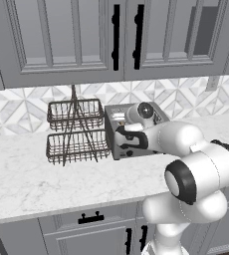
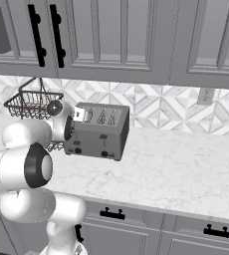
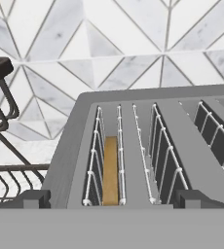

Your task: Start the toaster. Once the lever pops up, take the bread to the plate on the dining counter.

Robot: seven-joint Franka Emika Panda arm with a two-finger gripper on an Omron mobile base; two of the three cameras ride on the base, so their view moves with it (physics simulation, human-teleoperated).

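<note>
Wire rack point(image 1: 76, 132) just beside toaster point(image 2: 97, 132)

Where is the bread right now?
In the hand view the bread sits down in the leftmost slot of the toaster, between the slot's wire guides, on the side nearest the wire basket rack.

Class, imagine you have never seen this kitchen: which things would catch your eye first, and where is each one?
The grey toaster stands on the marble worktop against the patterned tile wall, with the white arm reaching in over its front. In the hand view, a golden slice of bread sits deep in its leftmost slot. Beside the toaster stands a two-tier wire basket rack.
</note>
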